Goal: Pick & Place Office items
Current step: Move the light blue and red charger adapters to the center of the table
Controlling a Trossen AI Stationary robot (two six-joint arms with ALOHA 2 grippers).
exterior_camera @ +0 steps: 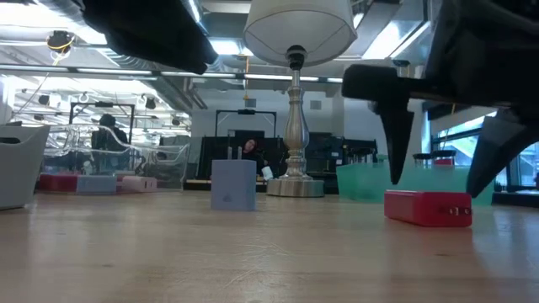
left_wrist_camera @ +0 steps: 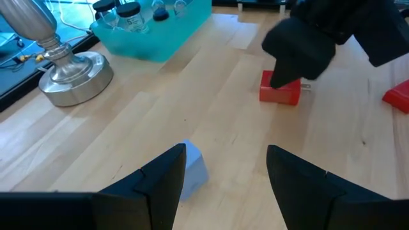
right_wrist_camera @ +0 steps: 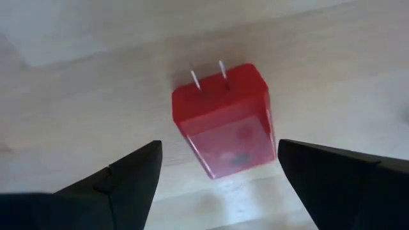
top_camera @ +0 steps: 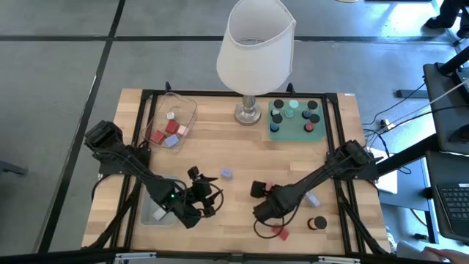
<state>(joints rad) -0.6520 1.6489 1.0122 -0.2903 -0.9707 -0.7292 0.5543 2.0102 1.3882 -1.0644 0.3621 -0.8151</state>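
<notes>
Here the red plastic plug-like block with two thin metal prongs (right_wrist_camera: 223, 121) lies flat on the light wooden table (top_camera: 234, 147), on its front right part, directly under the right gripper (right_wrist_camera: 217, 167). Right gripper hovers above it, fingers spread wide on either side of the block, not touching, nothing held. Block looks rigid, light, glossy, so probably a bit slippery; likely best taken across the two long flat sides near mid-body, clear of the prongs, which could bend or snag. It lies somewhat skewed to the fingers, so a slight wrist turn may help.

A second red block (top_camera: 281, 232) lies at the table's front edge, a black round cap (top_camera: 320, 222) just beside it. A small lavender block (left_wrist_camera: 192, 167) stands near the left gripper (left_wrist_camera: 223, 176), which waits at front left, jaws part open and empty, lavender block just off one finger.

Further out: teal tray of caps (top_camera: 294, 119) at back right, clear tray of blocks (top_camera: 172, 121) at back left, white-shaded lamp (top_camera: 253, 51) between them.
</notes>
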